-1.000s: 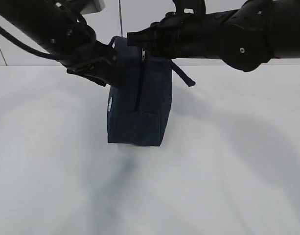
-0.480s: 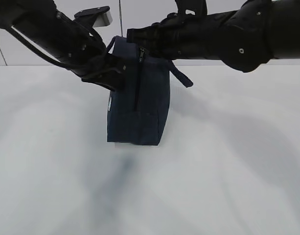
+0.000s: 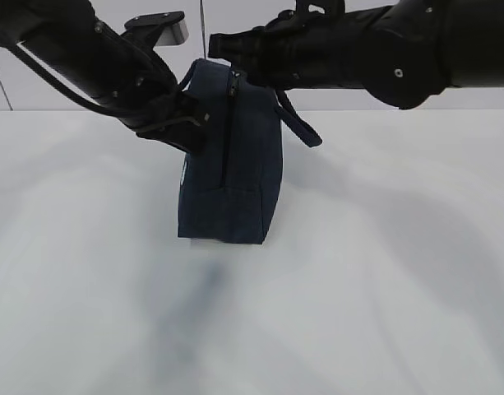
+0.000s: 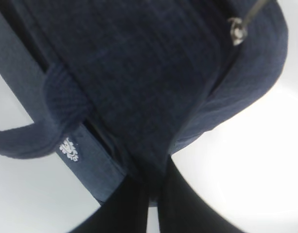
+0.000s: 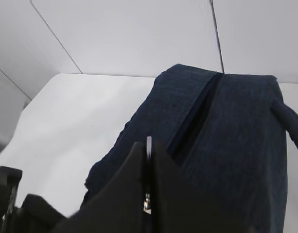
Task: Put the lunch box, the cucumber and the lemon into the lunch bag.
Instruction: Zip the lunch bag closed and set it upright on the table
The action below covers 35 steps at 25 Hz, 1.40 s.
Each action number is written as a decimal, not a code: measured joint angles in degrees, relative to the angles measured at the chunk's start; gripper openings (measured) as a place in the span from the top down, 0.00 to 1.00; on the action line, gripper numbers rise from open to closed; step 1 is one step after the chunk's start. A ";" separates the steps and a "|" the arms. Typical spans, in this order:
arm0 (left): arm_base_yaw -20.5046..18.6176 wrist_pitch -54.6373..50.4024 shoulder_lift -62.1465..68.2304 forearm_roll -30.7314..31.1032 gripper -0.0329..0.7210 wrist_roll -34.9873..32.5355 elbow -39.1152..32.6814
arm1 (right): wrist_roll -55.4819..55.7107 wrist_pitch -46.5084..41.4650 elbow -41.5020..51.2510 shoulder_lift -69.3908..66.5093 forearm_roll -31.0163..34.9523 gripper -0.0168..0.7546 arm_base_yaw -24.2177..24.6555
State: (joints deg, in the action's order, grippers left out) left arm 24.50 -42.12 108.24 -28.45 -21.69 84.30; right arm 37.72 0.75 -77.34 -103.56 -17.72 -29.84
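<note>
The bag [image 3: 227, 164] stands upright near the middle of the table [image 3: 383, 271], zipper edge facing the exterior camera, one handle [image 3: 297, 123] sticking out to the right. The zipper [image 3: 228, 140] runs up the front and over the top; in the right wrist view the top part of its track already gapes as a dark slit.

The right gripper [image 5: 148, 160] is pressed together on the zipper's silver pull [image 5: 149, 145] at the top of the bag. The left gripper [image 4: 151, 187] is pinched shut on a fold of the bag's fabric on its left side, just beside the small white logo [image 4: 69, 149].

The step in hand looks like opening the bag. To do it well, the left grip should hold the cloth steady and slightly taut while the right draws the pull along the track, following its curve rather than tugging outward, so the bag neither tips nor lifts. The pull is thin and could slip from the pads, so a slow, even draw seems wise.

The lunch box, cucumber and lemon appear in none of the views.

The table is plain white, matt and bare around the bag, with soft shadows of the arms. Behind it rises a pale panelled wall [image 5: 139, 34] with thin dark seams.
</note>
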 joint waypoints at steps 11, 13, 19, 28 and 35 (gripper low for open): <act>0.00 -0.69 0.00 0.65 0.96 0.00 0.00 | 0.00 -3.43 -7.93 -4.35 0.00 0.98 0.82; 0.00 -0.69 0.00 0.65 0.96 0.00 0.00 | 0.00 -3.52 -8.05 -4.35 0.00 0.98 1.21; 0.00 -0.58 0.00 0.30 0.96 0.00 0.00 | 0.00 -3.66 -8.05 -4.35 0.12 0.98 2.51; 0.00 -0.34 -0.66 0.07 0.96 -0.12 0.00 | 1.52 -3.09 -9.02 -5.25 0.35 0.98 3.31; 0.00 -0.69 -0.79 0.19 0.96 -0.12 0.00 | 2.14 -3.98 -14.13 -8.97 0.35 0.98 3.44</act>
State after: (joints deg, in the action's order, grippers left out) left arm 24.50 -42.81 107.45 -28.26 -21.81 84.30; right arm 39.86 -3.23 -91.47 -112.53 -17.37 -26.39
